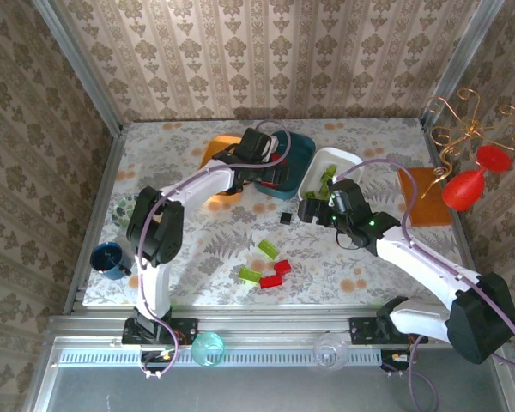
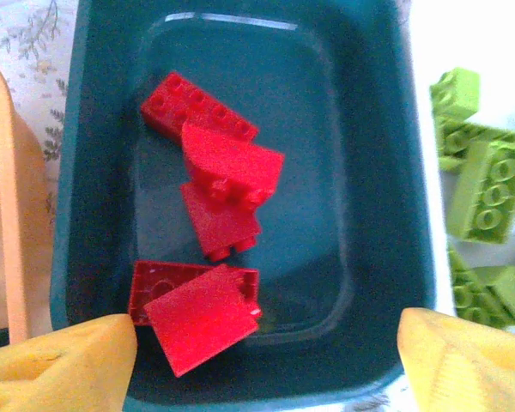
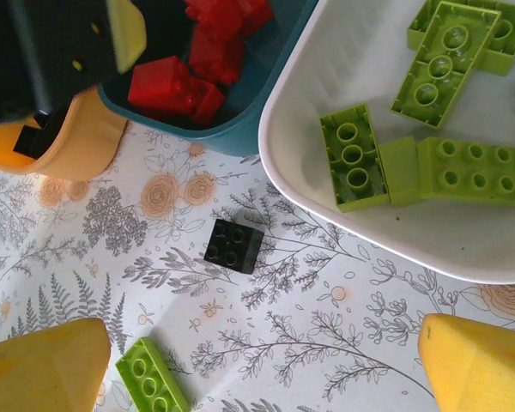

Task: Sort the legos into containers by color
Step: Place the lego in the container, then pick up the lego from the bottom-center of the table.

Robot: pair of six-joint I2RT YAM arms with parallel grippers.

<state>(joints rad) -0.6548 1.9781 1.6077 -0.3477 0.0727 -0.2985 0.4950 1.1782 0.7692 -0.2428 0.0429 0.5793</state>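
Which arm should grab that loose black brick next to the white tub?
Right. The right gripper hangs open almost over the black brick on the table, while the left gripper sits above the teal tub with the red bricks.

**Both arms reach forward, both hands open**

The left arm [image 1: 197, 184] rises from its base, folds at the elbow and stretches forward and to the right. Its left hand [image 1: 270, 170] points down, yellow fingers [image 2: 60, 365] spread wide, gripping nothing. The right arm [image 1: 421, 262] reaches low, forward and to the left. The right hand [image 1: 313, 210] faces down, fingers [image 3: 43, 365] wide apart, empty.
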